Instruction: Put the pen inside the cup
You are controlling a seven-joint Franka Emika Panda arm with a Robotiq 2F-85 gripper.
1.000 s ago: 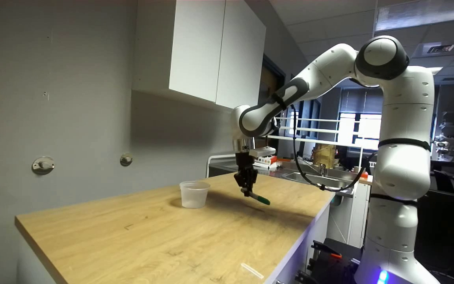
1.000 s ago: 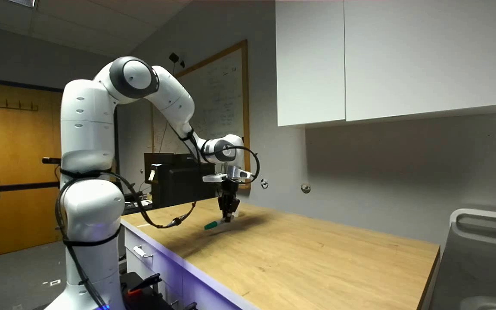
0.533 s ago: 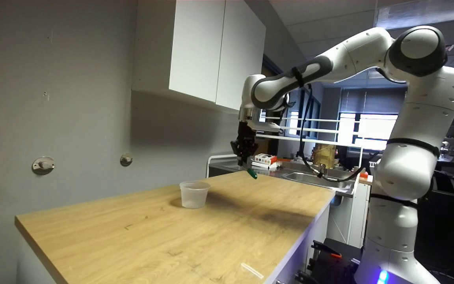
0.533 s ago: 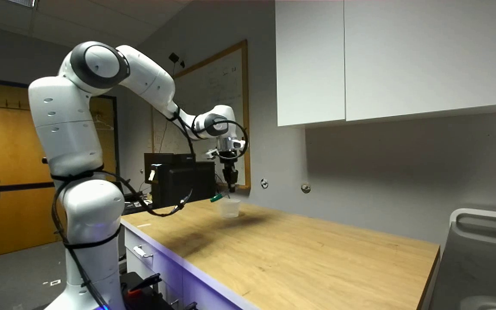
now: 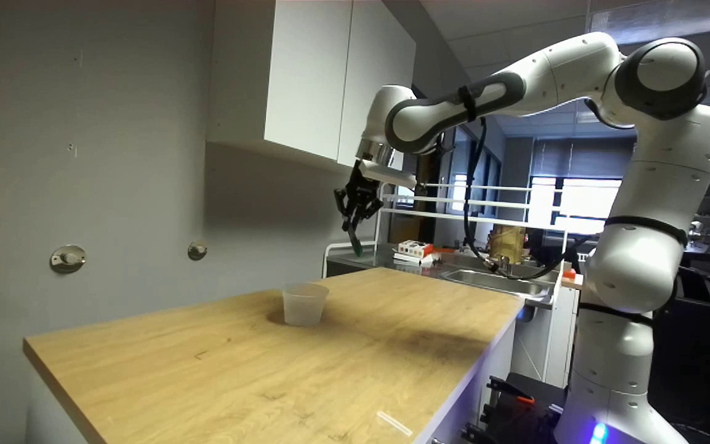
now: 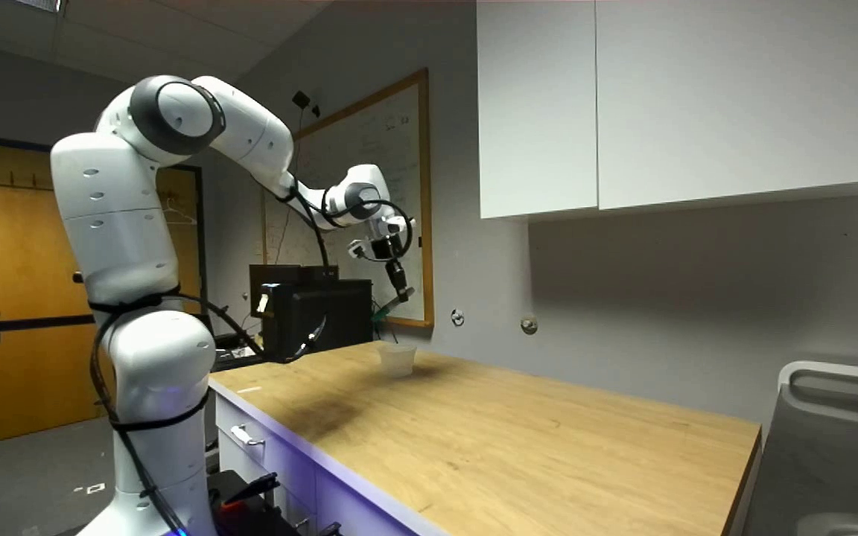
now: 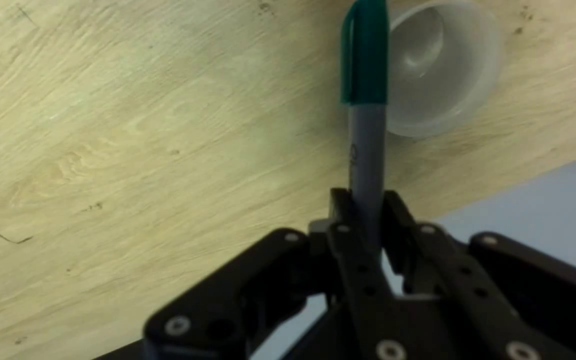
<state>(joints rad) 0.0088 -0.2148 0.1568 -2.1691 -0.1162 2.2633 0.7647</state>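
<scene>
Gripper (image 7: 366, 207): I have it clamped on the pen (image 7: 367, 125), one of its two black fingers (image 7: 397, 215) along each side of the grey barrel (image 7: 367, 150); in both exterior views it hangs tilted, well above the counter (image 5: 176, 382).
Pen: in the air, held by the barrel, slanting down from the fingertips with its green cap (image 7: 365, 60) lowest. In the wrist view it points straight out ahead of the fingers.
Cup (image 5: 304, 308): translucent and whitish, it stands upright on the counter toward the wall (image 5: 139, 197). In the wrist view I see the pen cover the edge of its mouth; both exterior views show me the pen higher than the rim and apart from it.
Arm (image 5: 567, 68): white with dark grey joint covers, it reaches in over the counter, a black cable (image 5: 473, 166) looping along it.
Counter: wood-patterned, with a soft shadow (image 5: 432, 345) spread on it and a white strip (image 5: 394, 423) near one edge.
Wall: grey, carrying two round metal fittings (image 5: 68, 259) and a white cabinet (image 5: 309, 74) over the counter.
Farther off: in an exterior view I make out a sink (image 5: 475, 279) with a red-and-white box (image 5: 415, 248) near it; in an exterior view, a whiteboard (image 6: 392, 141), and a wood-coloured door (image 6: 23, 253) behind the arm.
</scene>
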